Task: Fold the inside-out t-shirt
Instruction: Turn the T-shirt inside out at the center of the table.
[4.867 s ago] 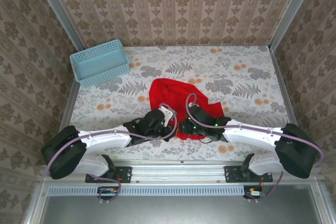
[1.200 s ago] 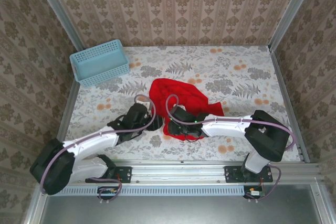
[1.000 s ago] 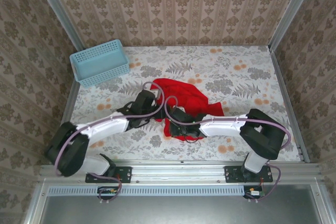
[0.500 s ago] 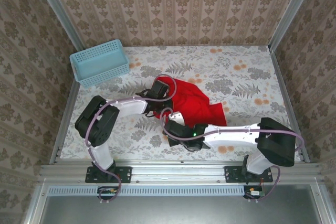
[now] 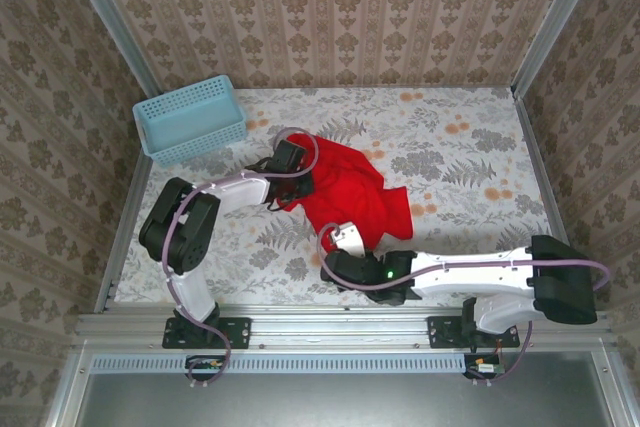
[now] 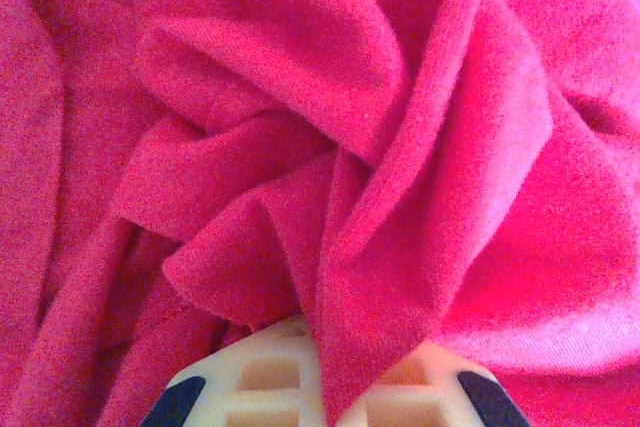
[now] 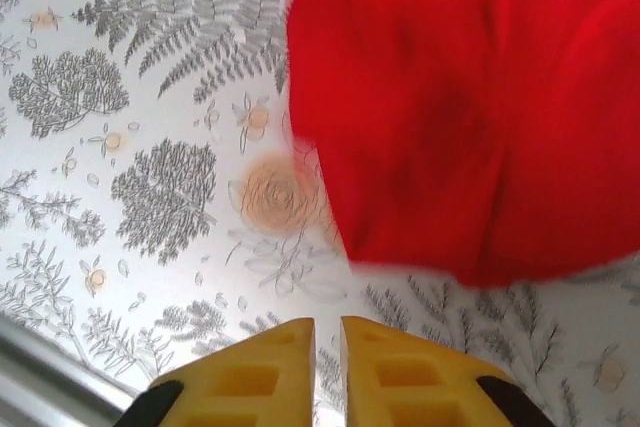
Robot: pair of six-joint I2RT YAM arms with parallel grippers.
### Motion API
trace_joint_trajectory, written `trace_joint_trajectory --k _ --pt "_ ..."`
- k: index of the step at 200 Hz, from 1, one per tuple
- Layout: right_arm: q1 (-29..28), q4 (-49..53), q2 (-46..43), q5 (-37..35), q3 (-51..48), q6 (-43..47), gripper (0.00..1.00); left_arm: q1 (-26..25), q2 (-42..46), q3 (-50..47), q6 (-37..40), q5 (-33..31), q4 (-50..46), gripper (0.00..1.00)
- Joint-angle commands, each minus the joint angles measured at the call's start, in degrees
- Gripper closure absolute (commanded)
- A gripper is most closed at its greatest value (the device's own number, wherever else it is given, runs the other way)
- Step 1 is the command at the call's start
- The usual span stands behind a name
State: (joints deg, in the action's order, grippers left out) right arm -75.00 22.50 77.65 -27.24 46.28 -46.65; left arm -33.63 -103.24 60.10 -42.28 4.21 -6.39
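The inside-out t-shirt [image 5: 350,192] is a bright red crumpled heap in the middle of the flowered table. My left gripper [image 5: 297,177] reaches in at the shirt's far left edge. In the left wrist view it [image 6: 332,352] is shut on a fold of the red cloth [image 6: 380,197], which comes up between the pale fingers. My right gripper [image 5: 332,259] hangs just in front of the shirt's near edge. In the right wrist view its yellow fingers [image 7: 270,372] stand a narrow slit apart with nothing between them, and the shirt's hem [image 7: 470,147] lies ahead of them, untouched.
A light blue basket [image 5: 190,119] stands at the table's far left corner. Bare tablecloth [image 5: 470,147] stretches to the right of the shirt. The metal rail [image 5: 340,319] runs along the near edge, and patterned walls close in the other sides.
My left gripper has shut on the shirt and drawn it toward the far left. My right gripper has let go of the near hem and pulled back toward the front edge.
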Motion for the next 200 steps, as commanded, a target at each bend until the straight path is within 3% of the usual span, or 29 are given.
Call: trace_joint_trajectory --k 1,17,53,114,161,185,200 --pt "0.48 -1.65 -4.02 6.95 -1.95 1.68 0.72 0.56 2.27 -0.95 -0.52 -2.06 3.89 1.00" --pt "2.83 -3.76 -7.10 7.71 -3.27 1.11 0.67 -0.09 3.29 -2.50 -0.62 -1.68 4.57 1.00" --pt "10.48 -6.96 -6.82 10.10 -4.91 0.51 0.68 -1.82 5.13 -5.27 -1.31 -1.74 5.79 1.00" --pt "10.75 -9.79 10.44 15.17 6.32 3.61 0.68 -2.05 5.51 -6.70 -1.97 -1.43 6.20 1.00" --pt "11.73 -11.53 17.27 16.98 9.88 3.51 0.55 -2.06 5.58 -6.81 -2.10 -1.32 6.44 1.00" --pt "13.01 -12.95 18.63 17.28 10.30 4.11 0.55 -2.14 5.83 -7.09 -2.09 -1.12 6.65 1.00" --pt "13.11 -13.19 19.36 17.06 11.58 5.76 0.60 -2.10 5.97 -7.23 -2.18 -1.09 6.70 1.00"
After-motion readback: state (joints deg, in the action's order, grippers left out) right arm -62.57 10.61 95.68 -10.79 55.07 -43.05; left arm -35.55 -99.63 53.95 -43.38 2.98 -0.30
